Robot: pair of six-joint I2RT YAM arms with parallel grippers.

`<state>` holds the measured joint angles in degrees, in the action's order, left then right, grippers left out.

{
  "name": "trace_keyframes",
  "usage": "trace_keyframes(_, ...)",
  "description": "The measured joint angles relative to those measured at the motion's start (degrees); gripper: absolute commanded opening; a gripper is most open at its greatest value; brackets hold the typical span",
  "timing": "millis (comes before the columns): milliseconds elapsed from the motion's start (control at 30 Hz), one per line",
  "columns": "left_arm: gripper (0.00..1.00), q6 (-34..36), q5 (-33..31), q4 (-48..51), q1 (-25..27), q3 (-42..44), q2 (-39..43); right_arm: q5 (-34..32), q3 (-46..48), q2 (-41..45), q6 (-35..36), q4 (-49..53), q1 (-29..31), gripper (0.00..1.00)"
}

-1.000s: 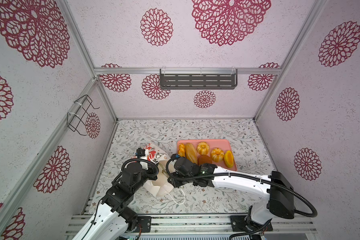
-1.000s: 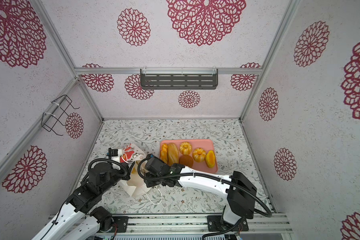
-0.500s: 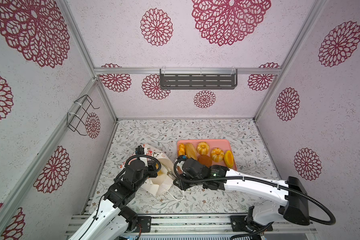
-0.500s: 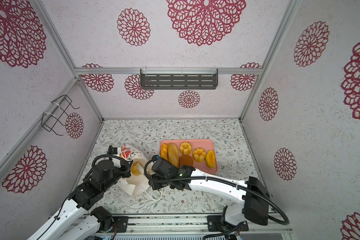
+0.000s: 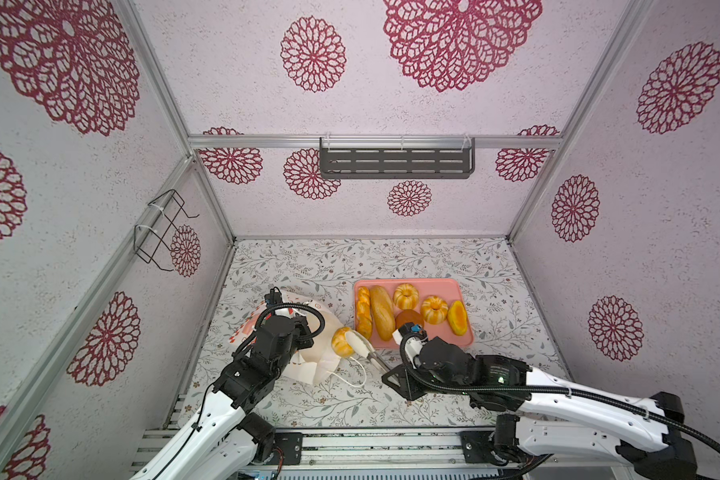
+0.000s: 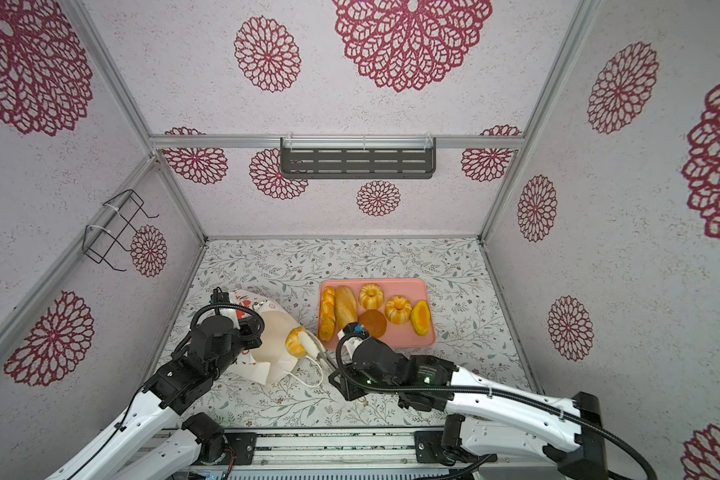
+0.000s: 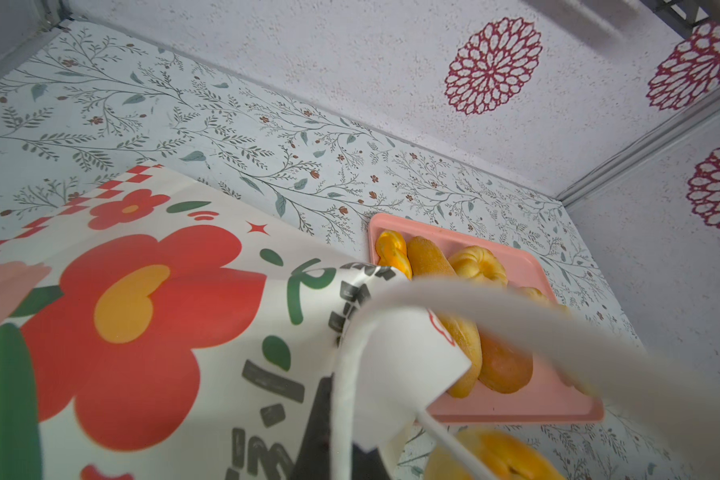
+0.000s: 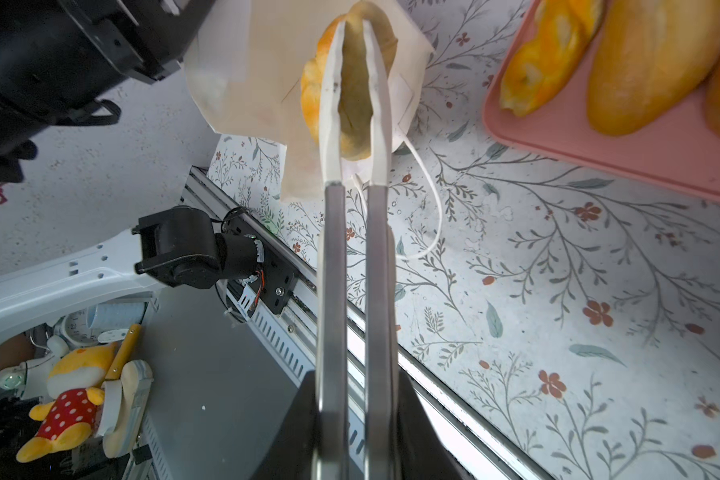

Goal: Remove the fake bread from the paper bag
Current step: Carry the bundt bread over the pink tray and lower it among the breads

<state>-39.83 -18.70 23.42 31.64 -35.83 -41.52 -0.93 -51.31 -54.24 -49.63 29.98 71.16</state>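
On the bench (image 5: 391, 257), the paper bag (image 5: 323, 330) lies near-left, mouth toward the pink tray (image 5: 449, 289) of fake bread (image 5: 382, 311) at its right. The closed left pincer (image 5: 304, 332) seems to pin its rim, steadying it. The right pincer (image 8: 354, 29) clamps a ring bun (image 8: 312, 83) at the mouth.

Bright, even, diffuse light; shadows faint. Both top views are sharp, walls bowed at the edges by the wide angle. Left wrist: cord handle (image 7: 537, 320) close to lens, badly blurred. Right wrist: mild sheen on right gripper (image 8: 354, 29) shanks, background soft.
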Motion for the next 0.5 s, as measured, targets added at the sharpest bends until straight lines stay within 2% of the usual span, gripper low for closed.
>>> trace_keyframes(167, 0.00, -1.66, -1.57, 0.02, 0.00, 0.00, -0.04, -5.44, -0.04, 7.56, -4.26, 8.61, -2.49, 0.00)
trace_keyframes(500, 0.00, -3.10, 0.17, 3.56, -0.02, -2.95, -0.50, -8.28, 4.44, 12.59, -7.02, 19.26, -20.06, 0.00)
